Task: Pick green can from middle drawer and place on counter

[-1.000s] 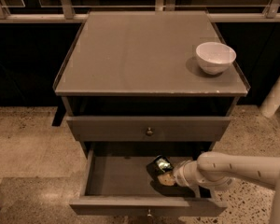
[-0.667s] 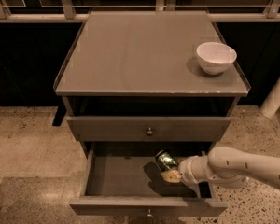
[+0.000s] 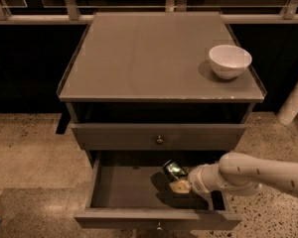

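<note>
A Google Everyday Robot's gripper (image 3: 181, 181) reaches from the lower right of the frame into the open middle drawer (image 3: 154, 217) of a grey cabinet, closed on the green can (image 3: 175, 169). The can sits tilted at centre-bottom of the frame, its top leaning up and to the left and its lower end in the gripper. One tan pad (image 3: 179, 186) shows against that end and the other is hidden behind the can. A dark shadow lies on the drawer floor below it, and a can would hardly rest at that angle alone, so the grip appears firm.

The can is small, shiny metal: probably light, stiff under a gentle squeeze but thin-walled and easily dented, and slick enough to slip or turn in the grip. Its round side wall, near mid-height, offers the surest hold; this grasp looks nearer one end.

Above, the counter (image 3: 139, 58) carries a white bowl (image 3: 230, 61) at upper right. The closed upper drawer front (image 3: 119, 137) lies between the can and the counter.
</note>
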{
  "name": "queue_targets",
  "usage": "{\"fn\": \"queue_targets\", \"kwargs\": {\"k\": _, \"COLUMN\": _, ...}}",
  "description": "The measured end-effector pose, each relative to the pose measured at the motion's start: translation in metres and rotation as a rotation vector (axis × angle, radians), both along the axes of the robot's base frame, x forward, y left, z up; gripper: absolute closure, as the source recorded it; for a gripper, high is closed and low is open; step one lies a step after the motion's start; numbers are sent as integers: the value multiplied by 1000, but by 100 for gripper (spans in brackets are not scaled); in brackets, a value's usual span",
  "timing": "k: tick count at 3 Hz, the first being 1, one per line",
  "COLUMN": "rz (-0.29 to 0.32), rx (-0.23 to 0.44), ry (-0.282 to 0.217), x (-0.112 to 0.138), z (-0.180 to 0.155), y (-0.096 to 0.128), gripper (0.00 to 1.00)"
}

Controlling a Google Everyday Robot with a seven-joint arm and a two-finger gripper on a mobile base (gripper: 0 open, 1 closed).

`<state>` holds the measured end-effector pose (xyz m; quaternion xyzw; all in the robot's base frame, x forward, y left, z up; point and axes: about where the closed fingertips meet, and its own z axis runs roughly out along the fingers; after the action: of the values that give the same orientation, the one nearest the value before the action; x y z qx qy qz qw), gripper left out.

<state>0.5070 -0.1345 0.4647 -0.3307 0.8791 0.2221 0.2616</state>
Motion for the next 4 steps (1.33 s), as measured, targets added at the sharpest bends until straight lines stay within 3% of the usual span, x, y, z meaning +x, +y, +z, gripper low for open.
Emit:
{"fn": "queue_targets", "kwargs": {"k": 1, "rz": 57, "rx": -7, "ry": 42, "x": -2, "z": 20, "y": 9, "gripper": 100}}
{"fn": "queue_targets", "kwargs": {"k": 2, "rz": 94, "rx": -48, "ry": 43, "x": -6, "z": 58, "y": 21, "gripper": 100}}
{"fn": "queue_targets", "kwargs": {"k": 4, "rz": 90, "rx": -190, "ry": -65, "x": -27, "z": 151, "y": 34, "gripper": 100}}
